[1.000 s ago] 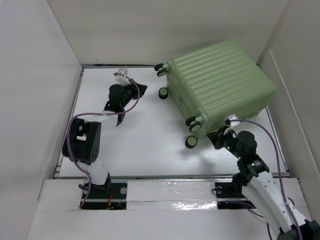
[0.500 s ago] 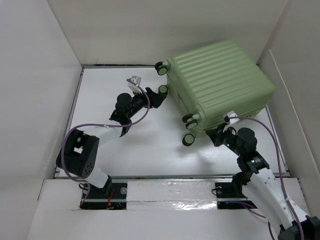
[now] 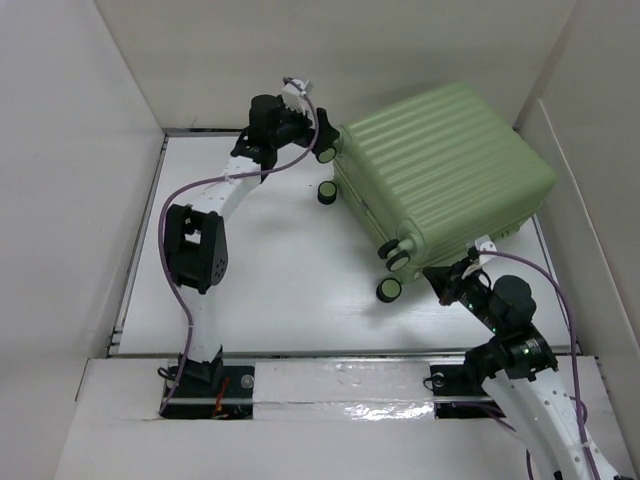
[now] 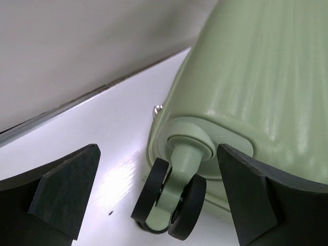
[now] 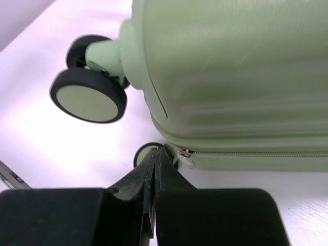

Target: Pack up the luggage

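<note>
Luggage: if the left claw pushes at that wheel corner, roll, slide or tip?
Probably slides or pivots rather than rolls: the luggage lies on its broad side, wheels sticking out sideways. Ribbed shell looks rigid, so likely stiff, unlikely to tip. The wheel inside the open left claw may swivel under a push.

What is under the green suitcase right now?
The luggage lies on the white table, spinner wheels sticking out at its left end. Nothing shows beneath it; the luggage itself covers that patch of table from every view.

Light-green ribbed luggage (image 3: pixel 445 165), closed, lying flat, wheels toward left
</note>
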Controlling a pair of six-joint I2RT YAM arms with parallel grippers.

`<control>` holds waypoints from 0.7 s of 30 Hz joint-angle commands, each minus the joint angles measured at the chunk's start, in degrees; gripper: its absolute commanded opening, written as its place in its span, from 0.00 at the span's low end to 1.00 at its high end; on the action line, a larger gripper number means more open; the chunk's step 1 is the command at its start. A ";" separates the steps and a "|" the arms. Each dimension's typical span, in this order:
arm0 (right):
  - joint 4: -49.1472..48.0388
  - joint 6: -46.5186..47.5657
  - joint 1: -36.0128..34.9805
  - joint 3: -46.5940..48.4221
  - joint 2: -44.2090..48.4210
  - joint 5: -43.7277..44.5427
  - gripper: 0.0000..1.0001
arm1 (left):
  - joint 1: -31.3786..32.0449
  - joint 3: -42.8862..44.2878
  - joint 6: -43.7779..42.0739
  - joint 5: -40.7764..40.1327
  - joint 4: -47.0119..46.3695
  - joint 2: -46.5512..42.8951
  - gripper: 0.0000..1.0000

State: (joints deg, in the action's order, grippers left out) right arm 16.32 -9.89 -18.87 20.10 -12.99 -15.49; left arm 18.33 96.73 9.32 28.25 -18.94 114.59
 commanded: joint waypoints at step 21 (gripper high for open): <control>-2.87 -1.98 -0.11 2.93 -2.38 2.56 0.12 | 1.98 20.96 -22.07 6.12 29.32 12.60 0.14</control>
State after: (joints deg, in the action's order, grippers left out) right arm 16.01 -11.18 -18.87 20.75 -14.41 -14.83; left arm 20.16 116.05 -12.19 35.90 8.12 125.75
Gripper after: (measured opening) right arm 0.083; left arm 0.537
